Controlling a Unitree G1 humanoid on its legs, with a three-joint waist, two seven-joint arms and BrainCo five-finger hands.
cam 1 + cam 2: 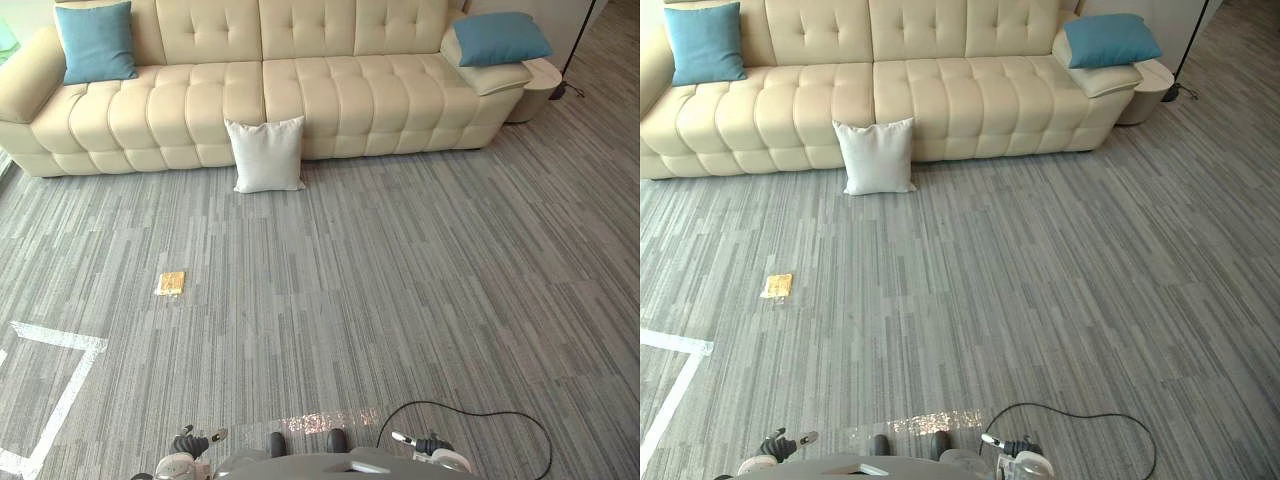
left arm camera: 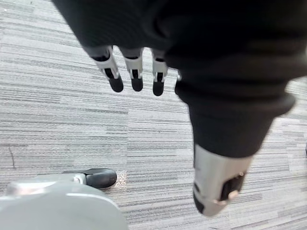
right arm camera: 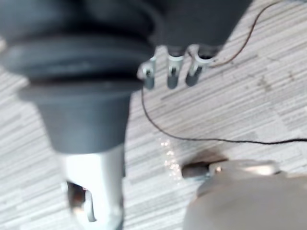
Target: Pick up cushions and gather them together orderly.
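Observation:
A white cushion (image 1: 266, 153) stands on the floor, leaning against the front of the cream sofa (image 1: 340, 100). One blue cushion (image 1: 96, 42) rests upright at the sofa's left end. Another blue cushion (image 1: 500, 38) lies on the right armrest. My left hand (image 1: 195, 443) and right hand (image 1: 420, 443) hang low at the near edge, far from every cushion. Over bare carpet, the left hand's fingers (image 2: 135, 72) are relaxed and hold nothing. The right hand's fingers (image 3: 172, 72) hang the same way, with nothing in them.
A small yellow packet (image 1: 171, 283) lies on the grey carpet to the left. White tape lines (image 1: 60, 400) mark the floor at the near left. A round side table (image 1: 540, 85) stands past the sofa's right end.

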